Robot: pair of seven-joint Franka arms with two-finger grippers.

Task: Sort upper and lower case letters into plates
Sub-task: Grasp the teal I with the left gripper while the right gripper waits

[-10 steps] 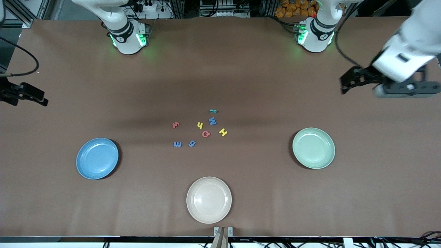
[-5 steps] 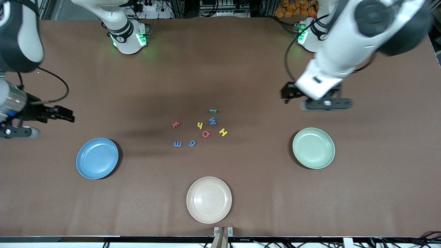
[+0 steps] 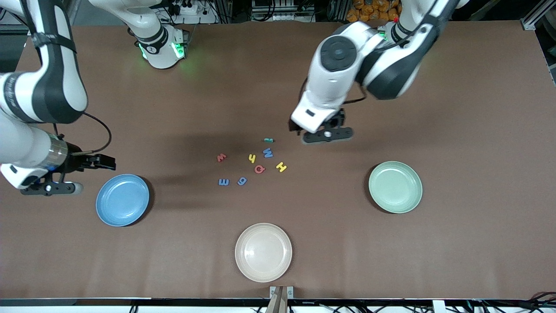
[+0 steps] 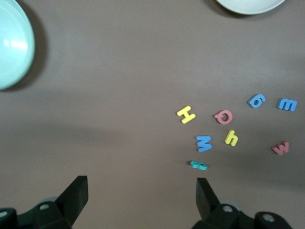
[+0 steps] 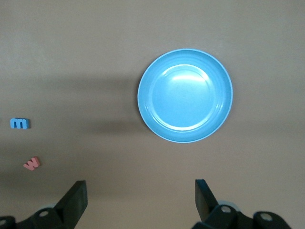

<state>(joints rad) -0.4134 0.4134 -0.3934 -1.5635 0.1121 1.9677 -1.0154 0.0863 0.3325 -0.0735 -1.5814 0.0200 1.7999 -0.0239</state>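
Note:
Several small letters lie in a loose cluster mid-table: a teal one [image 3: 269,140], a blue W [image 3: 268,152], a yellow H [image 3: 281,167], a red Q [image 3: 259,169], a red w [image 3: 221,157] and a blue m [image 3: 223,182]. The blue plate [image 3: 122,200] and the mint green plate [image 3: 395,187] are both empty. My left gripper [image 3: 295,127] hangs open over bare table beside the teal letter [image 4: 198,165]. My right gripper [image 3: 104,163] hangs open over the table next to the blue plate [image 5: 185,95]. Neither holds anything.
A cream-white plate [image 3: 263,252] sits near the front edge, nearer the camera than the letters. Both arm bases stand along the table's edge farthest from the camera.
Both arms have swung inward from the table's ends. The left gripper now hangs by the letter cluster, the right one by the blue plate. Letters and plates have not moved.

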